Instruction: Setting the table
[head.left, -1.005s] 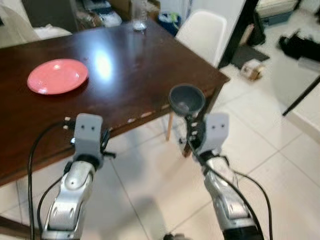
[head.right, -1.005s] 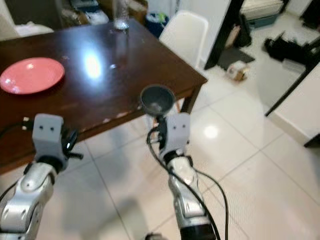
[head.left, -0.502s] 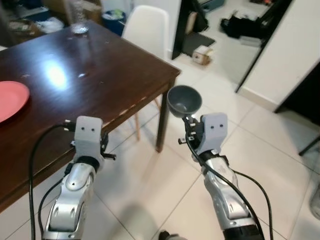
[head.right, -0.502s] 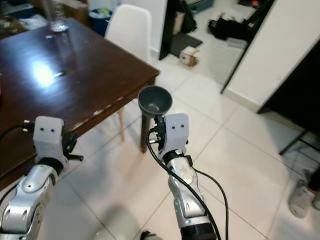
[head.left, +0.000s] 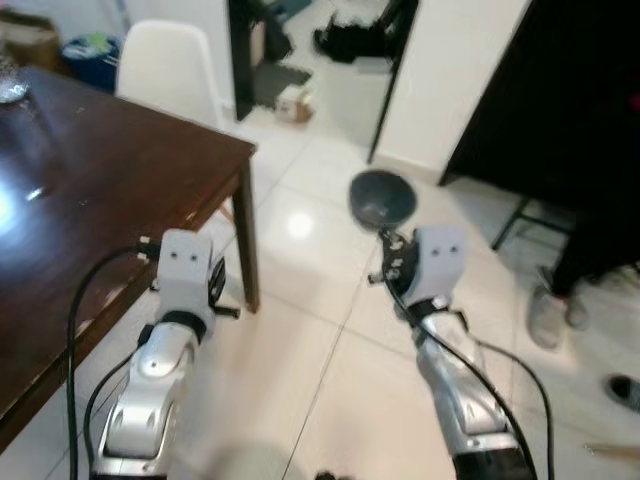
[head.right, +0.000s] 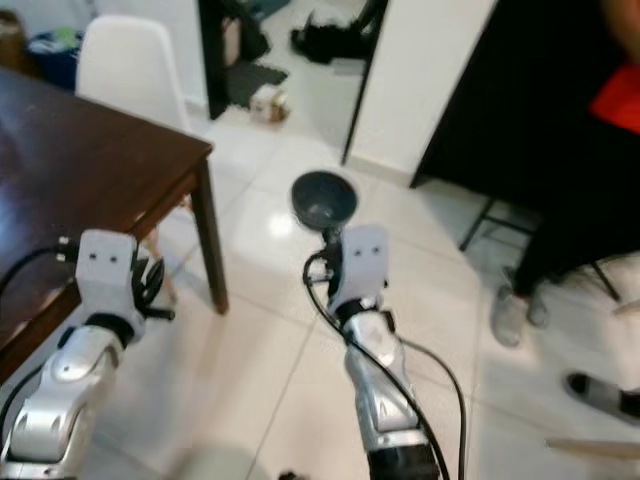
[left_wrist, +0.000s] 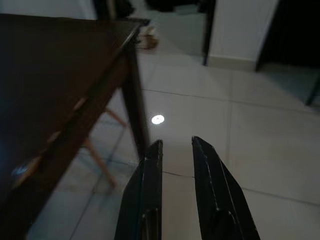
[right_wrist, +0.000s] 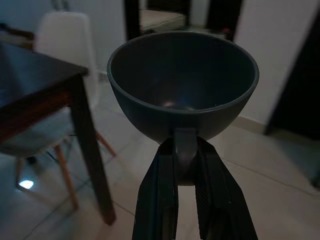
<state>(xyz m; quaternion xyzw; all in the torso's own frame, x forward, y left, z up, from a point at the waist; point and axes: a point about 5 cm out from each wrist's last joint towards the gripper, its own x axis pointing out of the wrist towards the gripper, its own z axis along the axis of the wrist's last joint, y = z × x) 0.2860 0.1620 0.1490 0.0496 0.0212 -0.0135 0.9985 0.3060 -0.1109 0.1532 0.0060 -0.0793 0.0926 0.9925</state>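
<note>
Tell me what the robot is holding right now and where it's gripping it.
The right gripper holds a dark grey bowl, its fingers clamped on a small tab at the bowl's base. The left gripper holds nothing.

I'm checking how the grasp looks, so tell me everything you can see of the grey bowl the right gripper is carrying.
The grey bowl is a deep, round, dark grey bowl with a smooth matte look, perhaps plastic. It is empty and held about level, with its opening facing up. The right gripper holds it, the two black fingers clamped on a small tab at its base. It is carried in the air above the pale tiled floor, off to the right of the dark wooden table corner, touching nothing else.
</note>
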